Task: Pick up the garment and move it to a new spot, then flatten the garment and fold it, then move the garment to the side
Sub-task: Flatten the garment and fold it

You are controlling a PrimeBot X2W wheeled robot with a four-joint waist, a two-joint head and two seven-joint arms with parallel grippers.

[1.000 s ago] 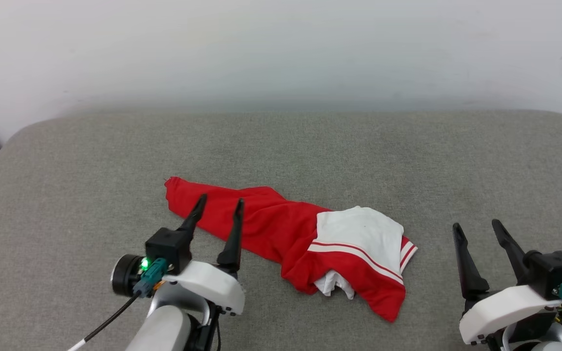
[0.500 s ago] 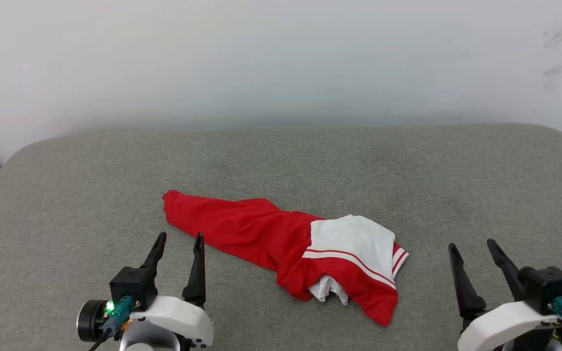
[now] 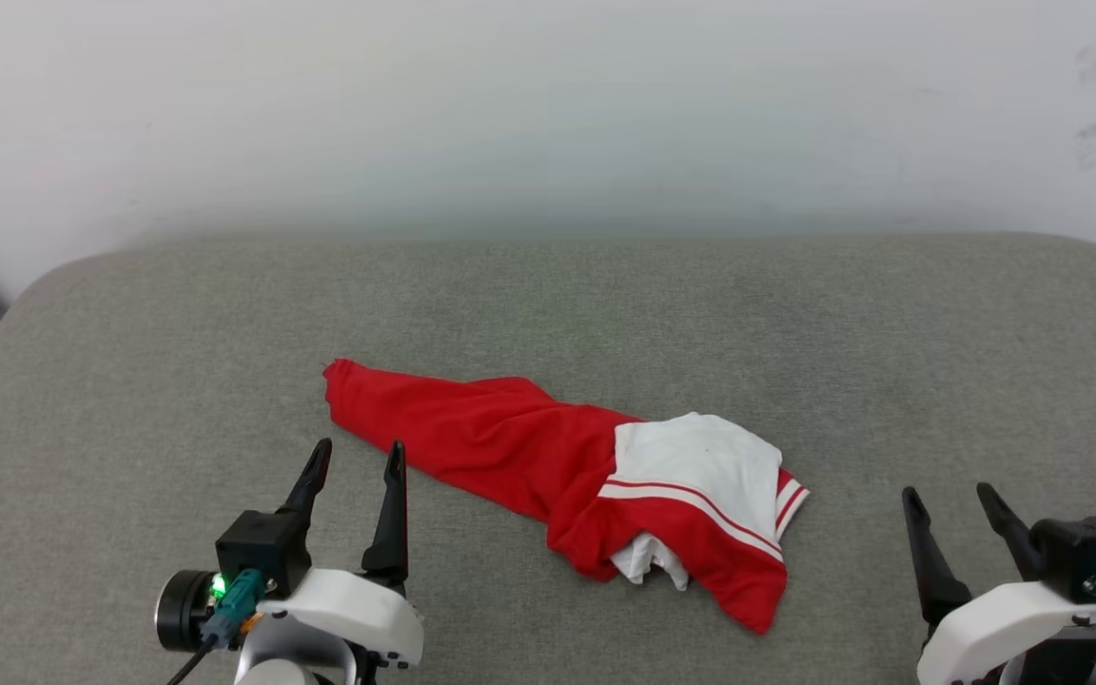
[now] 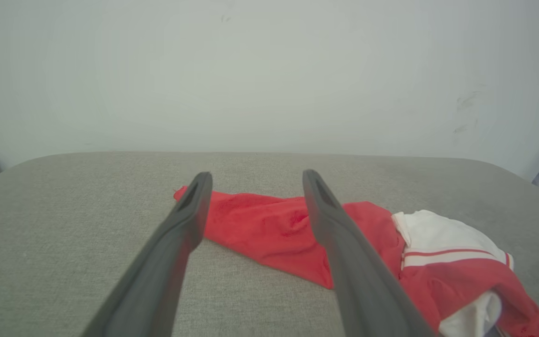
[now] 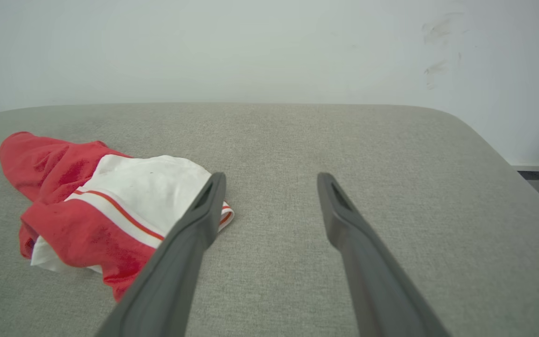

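Garment (image 3: pixel 500 442) lies crumpled; left tool (image 3: pixel 360 445) and right tool (image 3: pixel 946 491) gape wide, holding nothing.

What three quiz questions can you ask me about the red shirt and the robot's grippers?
1. True or false: the shirt lies neatly folded on the grey cushion.
2. Which gripper is nearer the shirt? A: left gripper. B: right gripper.
3. Fill in: the sleeve lying on top is ___ with red stripes.
Key: 1 false, it is crumpled. 2 A. 3 white.
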